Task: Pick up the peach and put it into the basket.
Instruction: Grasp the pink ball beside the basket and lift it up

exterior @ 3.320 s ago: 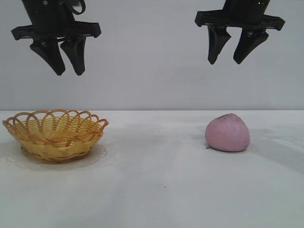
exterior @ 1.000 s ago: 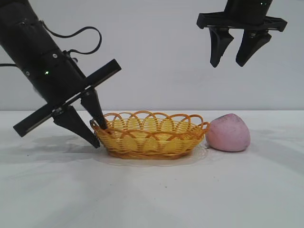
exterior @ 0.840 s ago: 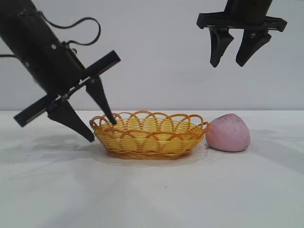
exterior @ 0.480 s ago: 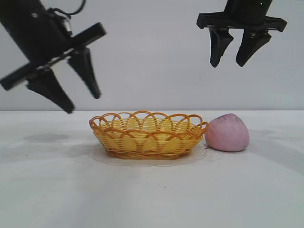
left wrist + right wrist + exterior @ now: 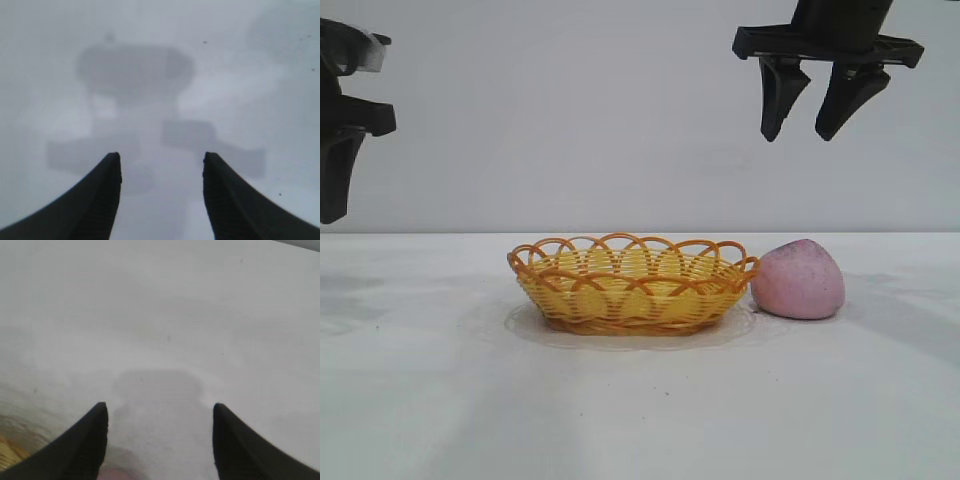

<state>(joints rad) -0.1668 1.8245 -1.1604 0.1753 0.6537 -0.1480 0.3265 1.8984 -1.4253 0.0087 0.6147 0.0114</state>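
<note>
The pale pink peach [image 5: 799, 280] lies on the white table, close against the right end of the yellow wicker basket [image 5: 632, 285], which has nothing in it. High above the peach, my right gripper [image 5: 797, 134] hangs open and holds nothing. Its wrist view shows the open gripper [image 5: 160, 405] over bare table, with a sliver of basket [image 5: 7, 449] at the edge. At the far left edge of the exterior view, well off the table, only part of the left gripper shows, with one finger. My left gripper [image 5: 160, 156] is open over bare table.
The white table [image 5: 640, 410] spreads out in front of the basket and to its left. A plain grey wall stands behind. My left arm's shadow falls on the tabletop under it [image 5: 135, 70].
My left gripper let go of the basket's left rim, opened, rose and drew back to the left edge. The basket stayed beside the peach. The right arm has not moved.
</note>
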